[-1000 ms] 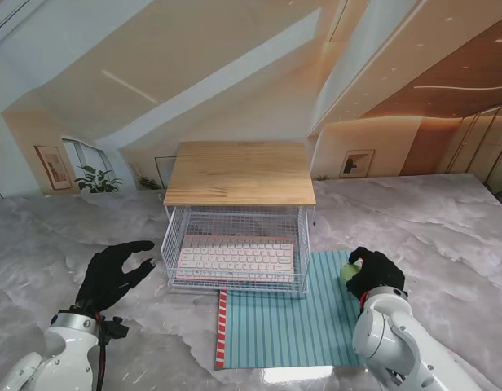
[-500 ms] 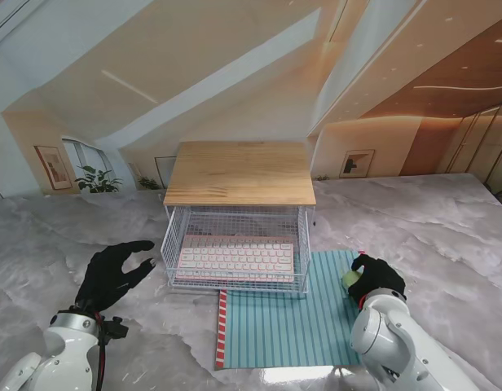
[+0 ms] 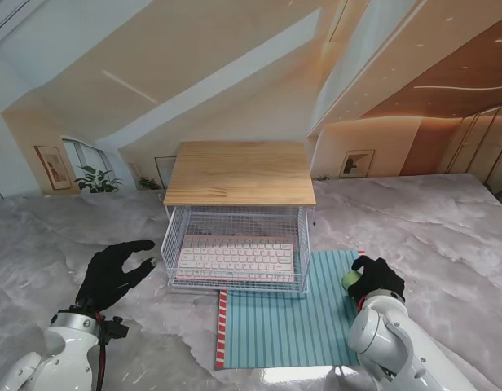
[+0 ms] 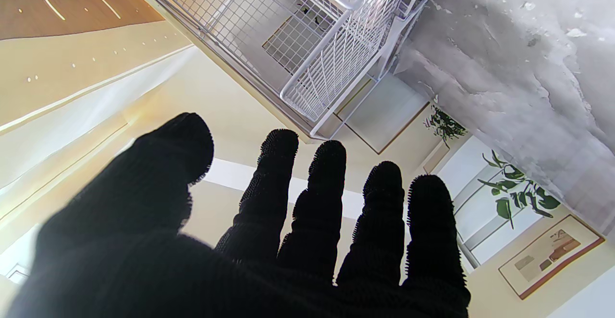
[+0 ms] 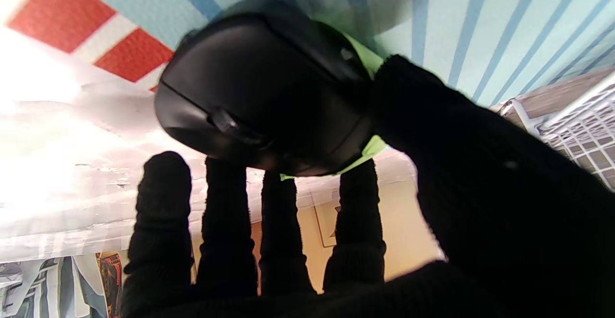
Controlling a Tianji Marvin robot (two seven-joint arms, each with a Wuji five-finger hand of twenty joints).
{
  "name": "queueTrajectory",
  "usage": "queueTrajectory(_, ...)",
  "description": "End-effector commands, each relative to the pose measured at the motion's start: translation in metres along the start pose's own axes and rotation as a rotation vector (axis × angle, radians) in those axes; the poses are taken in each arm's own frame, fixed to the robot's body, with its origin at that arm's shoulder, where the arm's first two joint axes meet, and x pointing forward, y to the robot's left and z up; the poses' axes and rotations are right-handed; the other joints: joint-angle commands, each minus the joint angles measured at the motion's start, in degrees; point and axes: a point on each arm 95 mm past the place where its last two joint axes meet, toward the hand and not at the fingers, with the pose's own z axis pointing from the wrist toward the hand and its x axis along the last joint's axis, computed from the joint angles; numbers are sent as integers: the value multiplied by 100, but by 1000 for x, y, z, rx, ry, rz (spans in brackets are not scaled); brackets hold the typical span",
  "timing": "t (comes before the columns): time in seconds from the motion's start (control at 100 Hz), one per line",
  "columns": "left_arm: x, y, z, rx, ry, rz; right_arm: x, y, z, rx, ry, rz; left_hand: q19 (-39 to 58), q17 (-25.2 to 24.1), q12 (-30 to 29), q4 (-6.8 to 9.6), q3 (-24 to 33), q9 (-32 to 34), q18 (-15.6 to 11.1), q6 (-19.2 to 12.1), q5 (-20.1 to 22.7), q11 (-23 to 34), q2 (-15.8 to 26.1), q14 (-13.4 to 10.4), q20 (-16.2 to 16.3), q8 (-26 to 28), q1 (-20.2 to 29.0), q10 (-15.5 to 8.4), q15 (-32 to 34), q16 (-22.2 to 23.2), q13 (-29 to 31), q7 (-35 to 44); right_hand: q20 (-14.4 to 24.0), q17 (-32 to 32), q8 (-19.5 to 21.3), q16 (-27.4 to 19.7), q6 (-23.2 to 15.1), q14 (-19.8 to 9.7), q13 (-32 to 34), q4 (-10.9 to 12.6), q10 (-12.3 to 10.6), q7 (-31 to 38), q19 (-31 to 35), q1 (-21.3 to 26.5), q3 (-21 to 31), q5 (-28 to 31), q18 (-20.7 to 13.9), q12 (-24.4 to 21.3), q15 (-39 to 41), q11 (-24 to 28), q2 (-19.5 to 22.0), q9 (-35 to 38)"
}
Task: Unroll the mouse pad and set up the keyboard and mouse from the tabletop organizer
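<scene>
Grey marble-look table top (image 3: 63,224) fills the stand view, glossy, veined, with a bright glare patch near me at the front edge. Backdrop wall (image 3: 235,73) behind it is a printed interior scene: slanted cream ceiling panels, wood-toned panelling on the right. Printed potted plant (image 3: 96,179) at the left, beside a printed window. Framed picture (image 3: 51,167) left of the plant; another framed picture (image 3: 358,163) on the right side. Left wrist view shows the same plant (image 4: 516,190) and a frame (image 4: 550,255).
</scene>
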Motion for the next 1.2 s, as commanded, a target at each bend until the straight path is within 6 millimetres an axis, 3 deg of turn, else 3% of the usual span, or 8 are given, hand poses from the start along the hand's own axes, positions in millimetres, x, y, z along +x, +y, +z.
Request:
queueTrajectory(0.0, 4, 2, 0, -16, 9, -5, -3, -9, -2, 25, 0, -8, -85, -81, -77, 122, -138, -30, -141, -31, -45, -59, 171, 26, -64, -73, -29, -28, -66, -2, -154, -82, 175, -245, -20, -129, -143, 69, -317, 11, -126, -101, -155, -115, -130, -329, 231, -160, -272, -137, 141, -337)
queueTrajectory(0.21, 4, 2, 0, -16, 10, -5, -4, -6, -4, -17, 9, 13, -104, -93, -80, 133, -167, -36, -132, 1, -30, -81, 173, 48, -77, -73, 13, 12, -84, -8, -167, -136, 252, -830, -73, -356, -120, 79, -797, 29, -281, -297, -490, -511, -662, -807, 608, -521, -764, -553, 330, -710)
queueTrajectory(0.51, 5, 0, 0, -11, 17, -4, -1, 18, -21, -146, 71, 88, -114, -100, -80, 154, -188, -39, -122, 6, -20, -96, 173, 65, -87, -57, 24, 14, -96, -11, -185, -192, 332, -1213, -89, -442, -86, 73, -996, 154, -314, -375, -693, -582, -1293, -818, 675, -642, -923, -831, 763, -687)
queueTrajectory(0.69, 5, 0, -1, -11, 18, -3, 7, 41, -39, -255, 148, 145, -111, -99, -80, 162, -189, -38, -118, 16, -3, -102, 169, 68, -88, -45, 25, 25, -95, -11, -182, -210, 337, -1314, -103, -458, -31, 63, -998, 197, -303, -429, -759, -541, -1389, -847, 676, -630, -947, -816, 843, -686)
queueTrajectory(0.98, 6, 1, -1, -12, 16, -1, 40, 76, -68, -372, 373, 204, -112, -104, -78, 169, -185, -44, -126, 20, 0, -102, 174, 71, -91, -31, 31, 33, -92, -11, -185, -223, 304, -1345, -114, -483, 182, 20, -891, 220, -316, -463, -879, -515, -1296, -769, 654, -548, -987, -620, 844, -607)
queueTrajectory(1.19, 6, 2, -1, -10, 16, -3, 79, 92, -81, -378, 512, 263, -115, -114, -78, 170, -177, -47, -128, 34, 1, -101, 172, 70, -94, -25, 38, 45, -94, -13, -198, -230, 234, -1254, -153, -505, 421, 11, -733, 222, -305, -524, -998, -503, -1155, -603, 565, -602, -1036, -789, 839, -243)
